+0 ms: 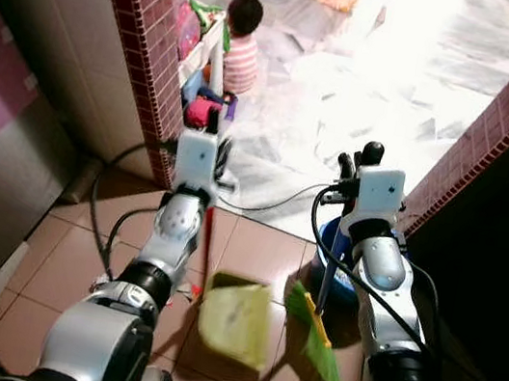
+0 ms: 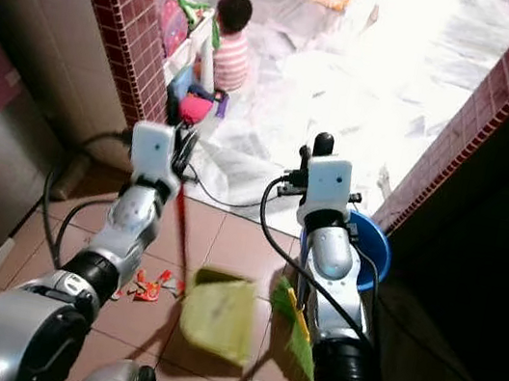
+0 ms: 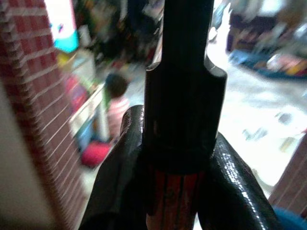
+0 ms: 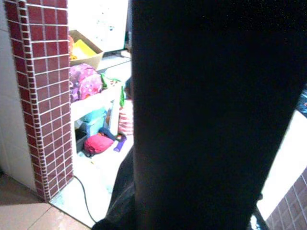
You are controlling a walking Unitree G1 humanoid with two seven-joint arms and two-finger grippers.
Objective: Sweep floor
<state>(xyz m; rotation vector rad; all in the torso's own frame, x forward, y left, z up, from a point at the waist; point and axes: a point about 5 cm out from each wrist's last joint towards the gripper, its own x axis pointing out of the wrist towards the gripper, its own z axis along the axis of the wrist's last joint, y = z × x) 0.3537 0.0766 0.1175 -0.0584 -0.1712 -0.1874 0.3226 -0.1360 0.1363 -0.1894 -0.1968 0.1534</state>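
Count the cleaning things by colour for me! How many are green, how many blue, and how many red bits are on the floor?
Green: 2, the dustpan and the broom head.
Blue: 1, the bucket.
Red: 1 small cluster of scraps on the tiles; single pieces are too small to count.
Total: 4.

My left wrist view is blurred; the dustpan handle [image 3: 184, 110] blocks the middle, and its top runs off the frame. A dark shape covers most of my right wrist view, and I cannot tell what it is. The yellow-green dustpan [image 1: 235, 320] is smeared. The broom's [image 1: 315, 336] handle is partly behind my right arm.
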